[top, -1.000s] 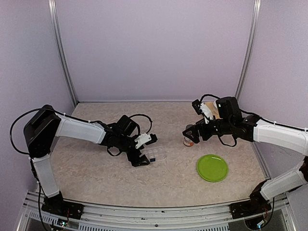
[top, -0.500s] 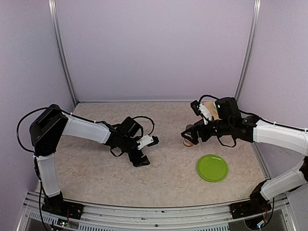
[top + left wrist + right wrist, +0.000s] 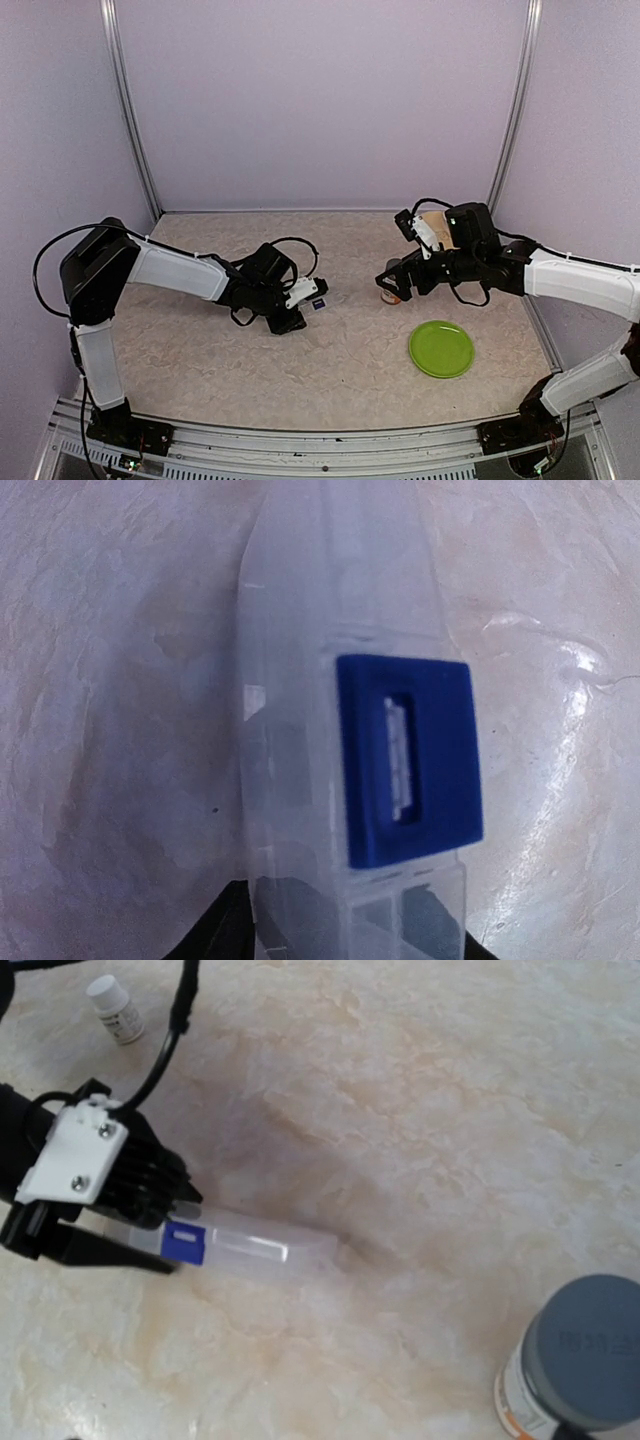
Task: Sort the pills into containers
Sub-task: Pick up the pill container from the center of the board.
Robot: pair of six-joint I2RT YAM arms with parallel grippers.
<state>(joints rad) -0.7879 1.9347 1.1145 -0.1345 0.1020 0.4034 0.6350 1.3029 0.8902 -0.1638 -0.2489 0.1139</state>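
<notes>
Left tool (image 3: 303, 308) and right tool (image 3: 392, 278) both reach in over a pale marbled desk (image 3: 350, 380). Nearest the front edge, toward the right corner, a round green plate (image 3: 441, 348) lies flat.

Farther in, left of the desk's middle, the left tool is closing around one end of the clear plastic pill box (image 3: 270, 1250). The box appears turned up on its long side, and its free end points toward the right edge. A blue clasp (image 3: 408, 760) sits on the narrow side (it faces the left wrist camera squarely), just beside the tool's dark fingers (image 3: 150, 1185). Faint compartment walls show through the plastic near the fingers. Whether the free end touches the desk cannot be told.

Farther back, right of the middle, the right tool hangs at a white and orange bottle with a grey cap (image 3: 582, 1358), which stands upright. Its jaws stand wide, and they do not press the bottle.

In the right wrist view, a small white bottle (image 3: 115, 1008) stands upright beyond the left tool, well apart from the box.
</notes>
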